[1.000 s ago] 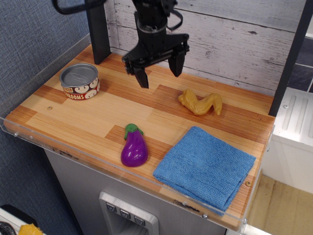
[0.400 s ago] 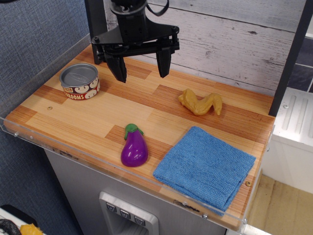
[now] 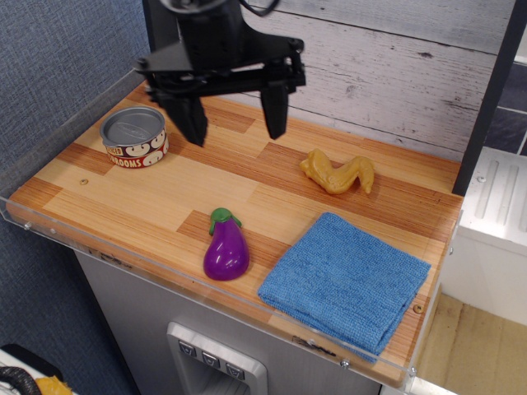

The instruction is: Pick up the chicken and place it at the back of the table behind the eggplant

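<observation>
The golden-yellow chicken point(image 3: 338, 173) lies on the wooden table point(image 3: 123, 197) at the back right. The purple eggplant point(image 3: 226, 248) with its green cap lies near the front edge, left of centre. My gripper point(image 3: 233, 123) hangs above the back middle of the table, left of the chicken and well behind the eggplant. Its two black fingers point(image 3: 274, 111) are spread wide and hold nothing.
A mushroom tin point(image 3: 134, 137) stands at the back left, just left of my left finger. A folded blue cloth point(image 3: 346, 280) lies at the front right. A whitewashed plank wall point(image 3: 395, 66) backs the table. A black post point(image 3: 161, 25) stands at the back left.
My gripper has moved left, away from the chicken, and its fingers have spread wider. The chicken, eggplant, tin and cloth have not moved.
</observation>
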Robot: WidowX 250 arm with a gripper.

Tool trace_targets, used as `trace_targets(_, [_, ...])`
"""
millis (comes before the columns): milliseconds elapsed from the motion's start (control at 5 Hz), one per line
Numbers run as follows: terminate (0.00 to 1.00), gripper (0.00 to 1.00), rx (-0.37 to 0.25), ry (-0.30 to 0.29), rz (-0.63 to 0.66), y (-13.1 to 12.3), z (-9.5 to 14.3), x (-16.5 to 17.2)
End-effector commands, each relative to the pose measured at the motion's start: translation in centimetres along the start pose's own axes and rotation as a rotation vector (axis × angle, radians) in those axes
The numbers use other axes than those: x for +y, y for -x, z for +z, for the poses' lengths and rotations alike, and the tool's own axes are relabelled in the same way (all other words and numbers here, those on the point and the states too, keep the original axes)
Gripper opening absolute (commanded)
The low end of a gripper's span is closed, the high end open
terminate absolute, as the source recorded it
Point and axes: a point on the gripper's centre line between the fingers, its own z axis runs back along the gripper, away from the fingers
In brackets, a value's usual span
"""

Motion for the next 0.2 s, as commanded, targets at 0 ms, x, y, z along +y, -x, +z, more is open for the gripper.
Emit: trace_targets(0, [1.00, 1.00, -0.086, 0.101, 0.071, 1.28, 2.80, 1.40])
